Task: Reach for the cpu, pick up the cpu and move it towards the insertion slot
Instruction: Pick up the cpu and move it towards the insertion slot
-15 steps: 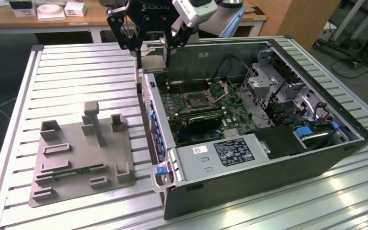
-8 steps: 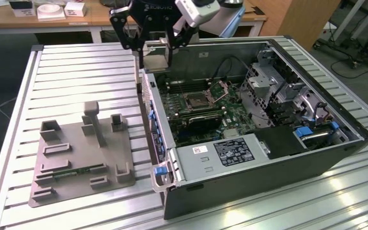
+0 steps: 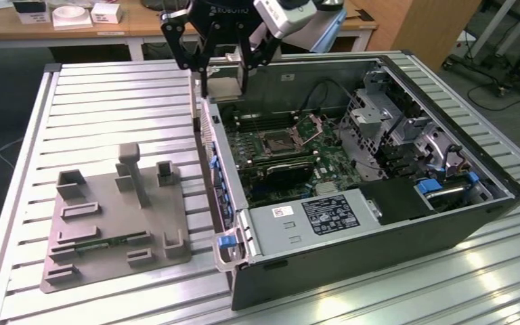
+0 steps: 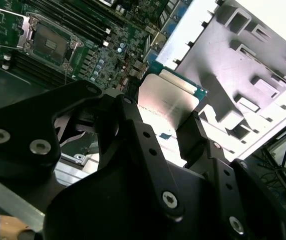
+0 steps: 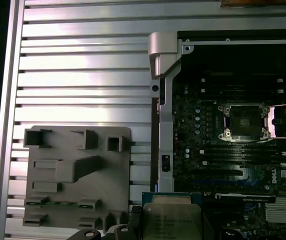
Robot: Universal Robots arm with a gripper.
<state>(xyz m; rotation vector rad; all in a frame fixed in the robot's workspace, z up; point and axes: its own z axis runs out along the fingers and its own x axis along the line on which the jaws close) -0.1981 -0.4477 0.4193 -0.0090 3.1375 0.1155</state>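
While clamped by its edges in the black gripper (image 4: 170, 132), thin square silver-topped cpu (image 4: 169, 102) hanging high over the case wall, short of the silver-framed square insertion slot (image 3: 280, 142), presumably for clearance.

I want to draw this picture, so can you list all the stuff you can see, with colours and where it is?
cpu: one, silver-grey with a pale rim, held in the claw above the edge of the computer case.
insertion slot: one, dark square with a shiny silver frame, flap open, on the green board inside the case.
computer case: one, grey and black, lying open on the table, on the exterior view's right.
holder tray: one, grey, on the table, on the exterior view's left.
table: one, silver, ribbed.
desk: one, wooden, behind the table, with small white boxes on it.
claw: one, black, shut on the cpu.
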